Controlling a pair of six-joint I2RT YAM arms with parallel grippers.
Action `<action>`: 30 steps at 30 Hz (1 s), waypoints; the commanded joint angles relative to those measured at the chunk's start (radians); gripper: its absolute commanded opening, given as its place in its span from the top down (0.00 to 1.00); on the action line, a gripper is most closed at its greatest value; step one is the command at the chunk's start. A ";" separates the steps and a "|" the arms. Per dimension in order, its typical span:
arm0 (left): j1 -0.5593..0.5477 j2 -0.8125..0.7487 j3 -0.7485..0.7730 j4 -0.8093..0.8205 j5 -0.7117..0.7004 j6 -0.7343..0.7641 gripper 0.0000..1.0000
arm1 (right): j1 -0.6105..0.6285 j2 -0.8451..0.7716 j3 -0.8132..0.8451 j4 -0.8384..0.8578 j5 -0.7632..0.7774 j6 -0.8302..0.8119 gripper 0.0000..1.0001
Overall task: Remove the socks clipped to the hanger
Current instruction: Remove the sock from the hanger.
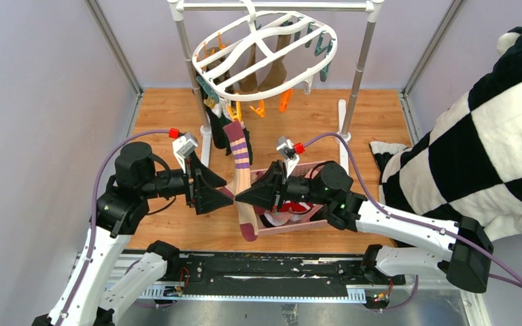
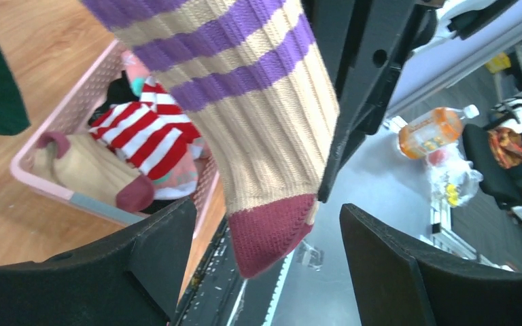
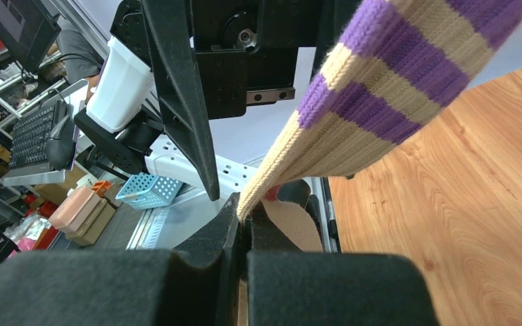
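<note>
We are pinching the beige, purple-striped sock (image 1: 240,157) low down in our right pincer (image 3: 245,227), pressed together on it. Our left pincer (image 2: 265,231) is standing spread around its maroon heel. The sock is dangling from the hanger (image 1: 258,42) toward the worktop's near edge, beside the pink basket (image 1: 292,229).

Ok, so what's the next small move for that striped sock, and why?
Probably close the left gripper on the sock's heel, so that the right one can let go. The right gripper's jaws are shut on the striped sock, whose top looks clipped to the hanger, while the left gripper has its jaws open beside it.
</note>
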State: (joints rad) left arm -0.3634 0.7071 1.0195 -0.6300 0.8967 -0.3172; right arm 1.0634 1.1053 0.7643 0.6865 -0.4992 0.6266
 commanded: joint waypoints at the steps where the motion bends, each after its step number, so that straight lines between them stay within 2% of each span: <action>1: -0.006 0.001 -0.016 -0.009 0.112 -0.004 0.20 | -0.013 -0.014 -0.012 0.046 -0.032 0.028 1.00; 7: -0.006 -0.019 -0.068 -0.011 0.140 -0.015 0.37 | -0.014 -0.028 -0.023 0.050 -0.003 0.024 1.00; 8: -0.006 -0.021 -0.066 -0.011 0.139 -0.011 0.43 | -0.014 -0.029 -0.021 0.042 0.002 0.021 1.00; 11: -0.006 -0.017 -0.048 -0.012 0.117 -0.003 0.70 | -0.014 -0.023 -0.011 0.022 0.008 0.016 1.00; 14: -0.006 -0.014 -0.025 -0.010 0.058 0.012 0.89 | -0.014 -0.006 0.018 -0.023 0.019 0.003 0.87; 17: -0.006 -0.015 -0.017 0.010 0.014 0.021 1.00 | -0.014 -0.004 0.051 -0.116 0.087 -0.037 0.77; 19: -0.006 -0.016 -0.017 0.025 0.000 0.023 1.00 | -0.014 -0.014 0.073 -0.180 0.163 -0.060 0.72; 22: -0.006 -0.018 -0.022 0.027 -0.012 0.037 1.00 | -0.014 -0.030 0.107 -0.276 0.275 -0.086 0.68; 24: -0.006 -0.027 -0.031 0.028 -0.020 0.044 1.00 | -0.008 -0.043 0.145 -0.350 0.378 -0.114 0.57; 26: -0.006 -0.034 -0.041 0.030 -0.032 0.048 1.00 | -0.003 -0.051 0.179 -0.400 0.543 -0.152 0.48; 30: -0.006 -0.038 -0.060 0.029 -0.043 0.046 1.00 | 0.007 0.004 0.291 -0.463 0.718 -0.221 0.41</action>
State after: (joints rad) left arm -0.3634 0.6838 0.9749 -0.6224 0.8753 -0.2836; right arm 1.0595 1.0863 0.9413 0.3214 -0.0360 0.5030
